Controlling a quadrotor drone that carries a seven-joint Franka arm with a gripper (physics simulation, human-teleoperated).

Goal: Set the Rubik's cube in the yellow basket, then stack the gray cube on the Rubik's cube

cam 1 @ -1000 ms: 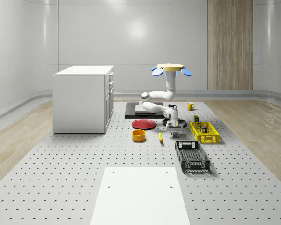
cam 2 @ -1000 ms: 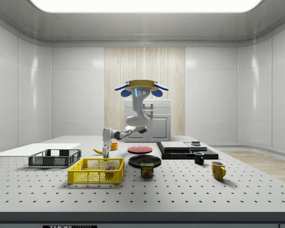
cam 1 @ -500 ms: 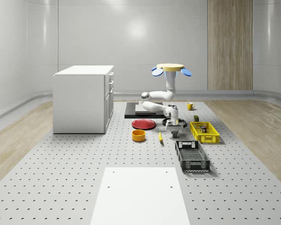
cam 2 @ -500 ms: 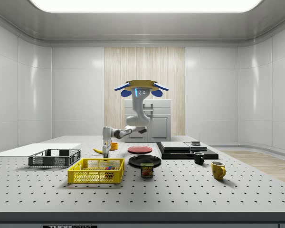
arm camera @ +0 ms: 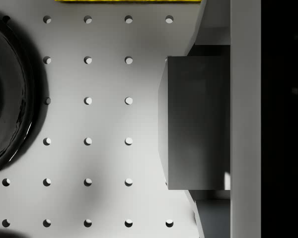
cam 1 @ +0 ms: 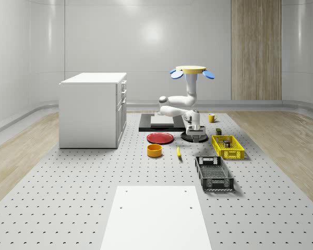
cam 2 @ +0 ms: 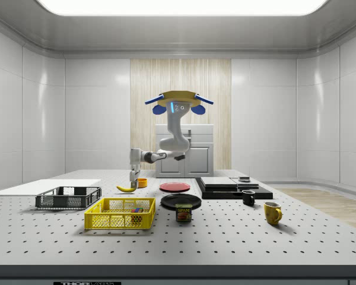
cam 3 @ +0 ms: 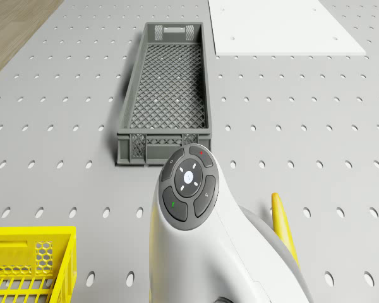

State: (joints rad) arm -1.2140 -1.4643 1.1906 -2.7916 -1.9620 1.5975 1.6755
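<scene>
The drone (cam 1: 192, 70) hovers above the table near the black plate, its arm bent down toward the table. In the wrist view my gripper (arm camera: 201, 121) is shut on the gray cube (arm camera: 191, 124), with fingers (arm camera: 216, 20) pressed against two opposite sides. The cube hangs a little above the perforated table and casts a shadow on it. In the whole-scene view the gripper (cam 1: 197, 136) sits just left of the yellow basket (cam 1: 227, 147). In the side view the gripper (cam 2: 132, 178) is behind the yellow basket (cam 2: 120, 214), and the Rubik's cube (cam 2: 136, 209) lies inside that basket.
A gray mesh crate (cam 1: 214, 173) lies in front of the basket, a banana (cam 1: 178, 152) and an orange bowl (cam 1: 155, 150) to its left. A red plate (cam 1: 160, 138), black plate (arm camera: 5, 94), white cabinet (cam 1: 94, 109), food can (cam 2: 184, 212) and mugs (cam 2: 272, 212) stand around.
The drone has risen and shifted slightly toward the whole-scene view's right. The gripper has lifted off the table with the gray cube in it.
</scene>
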